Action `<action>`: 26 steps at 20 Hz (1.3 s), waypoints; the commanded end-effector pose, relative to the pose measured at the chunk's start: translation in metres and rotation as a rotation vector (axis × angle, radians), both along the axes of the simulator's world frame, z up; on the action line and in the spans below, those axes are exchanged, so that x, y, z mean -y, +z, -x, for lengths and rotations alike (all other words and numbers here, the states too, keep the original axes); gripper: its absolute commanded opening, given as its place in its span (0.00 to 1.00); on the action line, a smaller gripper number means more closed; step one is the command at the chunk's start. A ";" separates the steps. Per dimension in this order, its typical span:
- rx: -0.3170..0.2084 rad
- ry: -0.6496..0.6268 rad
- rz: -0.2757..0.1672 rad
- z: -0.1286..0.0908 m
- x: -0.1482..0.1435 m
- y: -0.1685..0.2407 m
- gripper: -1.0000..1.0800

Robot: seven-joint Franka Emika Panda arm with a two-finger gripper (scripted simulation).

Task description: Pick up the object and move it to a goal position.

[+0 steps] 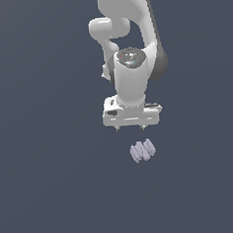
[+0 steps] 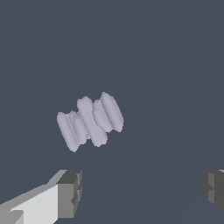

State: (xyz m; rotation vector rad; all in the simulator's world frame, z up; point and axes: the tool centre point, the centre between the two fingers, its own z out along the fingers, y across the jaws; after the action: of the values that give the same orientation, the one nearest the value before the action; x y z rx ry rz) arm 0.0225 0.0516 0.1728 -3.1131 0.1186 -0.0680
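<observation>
**1 ribbed lump waiting, jaws wide apart**

1 object (image 1: 143, 150), a small pale lavender-grey lump with coil-like ribs, was seen lying on the plain dark surface (image 1: 50, 193), away from any visible edge. The white gripper (image 1: 132, 127) was held above it and pointed down, clear of the lump and not touching it. In the wrist view the 2 dark finger pads (image 2: 70, 192) were shown well apart, with nothing clamped between them; the object (image 2: 90, 121) lay beyond the line joining them rather than between them.

No goal marker could be made out in either view.

The main risk was judged to be a descent made without first being centred: a pad could then be brought down on the ribs or beside them, and the lump pushed or rolled away. The ridged, uneven sides were also judged likely to give a poor hold if the pads were closed across a rib crest, so that the lump could slip during the lift.
</observation>
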 end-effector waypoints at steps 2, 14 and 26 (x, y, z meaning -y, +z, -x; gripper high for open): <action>-0.005 -0.068 -0.004 -0.003 -0.003 -0.005 0.96; -0.027 -0.369 -0.015 -0.015 -0.017 -0.026 0.96; -0.044 -0.673 -0.016 -0.026 -0.032 -0.048 0.96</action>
State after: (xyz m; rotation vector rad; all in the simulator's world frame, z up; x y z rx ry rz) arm 0.0468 0.0817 0.1281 -2.9222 1.0842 -0.0109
